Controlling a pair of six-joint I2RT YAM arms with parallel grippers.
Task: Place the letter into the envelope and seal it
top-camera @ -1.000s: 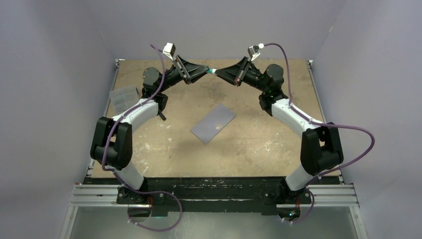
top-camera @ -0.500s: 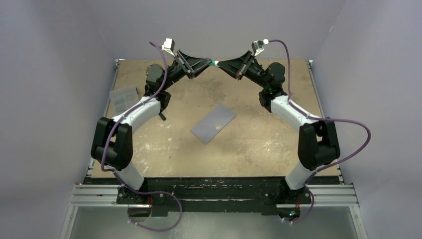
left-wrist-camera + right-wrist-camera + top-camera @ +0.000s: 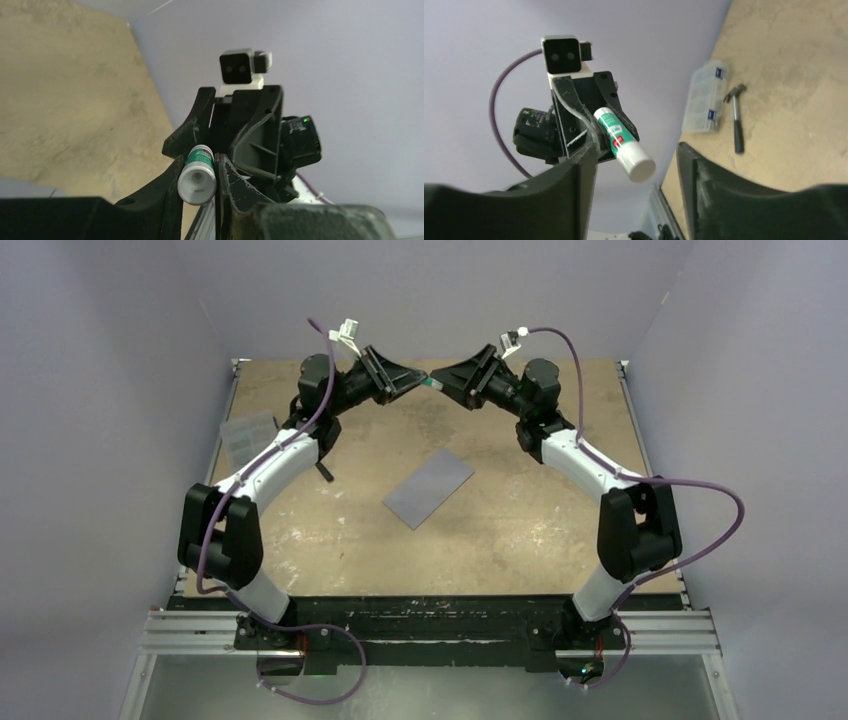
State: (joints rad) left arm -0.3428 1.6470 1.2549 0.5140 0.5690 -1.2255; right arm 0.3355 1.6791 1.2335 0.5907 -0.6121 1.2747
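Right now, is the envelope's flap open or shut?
Shut: the envelope lies flat, a plain rectangle with no pointed flap sticking out.

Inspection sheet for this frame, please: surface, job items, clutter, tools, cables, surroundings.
Surface: tabletop, worn tan, scuffed.
Job's things: envelope lying flat mid-table; letter not seen.
Clutter: clear box and hammer side by side near the left edge.
Grippers: left tool shut on glue stick, held above the table; right tool open, facing the stick's white end.
Cables: purple cable along each arm.
Surroundings: plain lilac walls; metal rails and a black beam along the table's front edge.
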